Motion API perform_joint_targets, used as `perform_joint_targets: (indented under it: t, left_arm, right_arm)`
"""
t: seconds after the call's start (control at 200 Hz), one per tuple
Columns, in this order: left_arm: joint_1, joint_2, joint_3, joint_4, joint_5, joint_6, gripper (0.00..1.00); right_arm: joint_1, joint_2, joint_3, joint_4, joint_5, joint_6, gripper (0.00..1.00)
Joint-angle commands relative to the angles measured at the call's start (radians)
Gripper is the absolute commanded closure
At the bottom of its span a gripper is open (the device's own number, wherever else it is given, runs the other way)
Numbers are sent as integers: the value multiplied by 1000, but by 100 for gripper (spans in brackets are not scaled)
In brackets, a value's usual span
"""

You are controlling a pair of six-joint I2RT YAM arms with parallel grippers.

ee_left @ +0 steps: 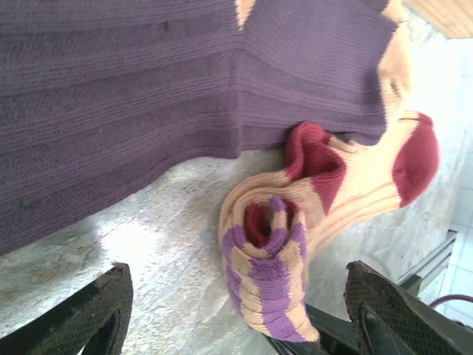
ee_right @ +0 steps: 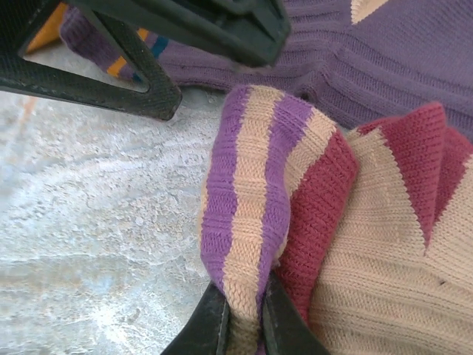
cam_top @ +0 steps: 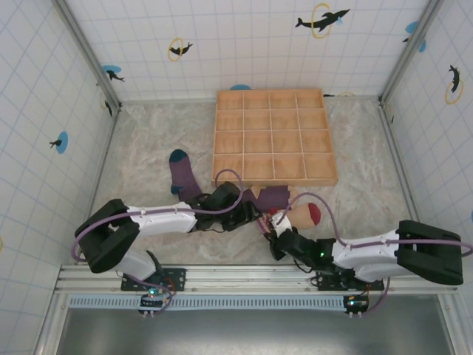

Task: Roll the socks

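Socks, where: all three lie on the table on the near side of the wooden tray [cam_top: 273, 181]. The teal-toed purple sock [cam_top: 182, 176] sits off the tray's near-left corner. The second purple sock [cam_top: 272, 196] lies just below the tray's near edge. The tan sock [cam_top: 299, 214], with its dark-red toe, lies a little nearer to us than that.

Roll: a purple-and-tan striped cuff [ee_right: 251, 185] is curled over on itself, touching the tan sock. We judge the rolling barely begun.

Right gripper [ee_right: 240, 325]: its fingers are pinched together on the striped cuff.

Left gripper [ee_left: 240, 296]: its fingers stand wide apart, one on each side of the curled cuff, holding nothing.

Handling: soft, light ribbed knit. We expect it to stretch, sag and spring open if released, and not to break or slip much.

Where to hold: we would pinch the folded cuff through both layers. The loose body should be pressed flat against the table while the roll is turned toward the toe.

Risk: the socks overlap below the tray, so a pull may drag a neighbour.

Count: three socks, one tray of sixteen compartments, two grippers.
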Motion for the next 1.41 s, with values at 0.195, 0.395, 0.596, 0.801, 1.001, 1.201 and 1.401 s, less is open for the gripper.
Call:
perform_joint_targets:
  t: [0.195,0.395,0.596,0.801,1.001,1.201,1.401]
  left_arm:
    - [-46,21,-49,146,-35,40,34]
    - [-85,89,-44,257,-31,53,37]
    - [-103,157,-19,313,-28,54,38]
    - [-105,225,10,342,-29,21,41]
    - [-105,266,36,352,-35,-4,45]
    - [-105,304,59,317,-35,-31,64]
    - [-102,335,132,163,-31,-8,98]
  right_arm:
    - [-232,-130,-151,-9,-399,161,100]
    - [-374,-174,-210,4,-509,261,100]
    - [-450,-186,-209,-76,-545,332,100]
    - [-469,-182,-190,-145,-558,376,100]
    - [-468,-139,-163,-220,-565,394,100]
    - [-469,-154,-162,-273,-534,433,100]
    - [-471,-180,-153,-295,-523,405,83]
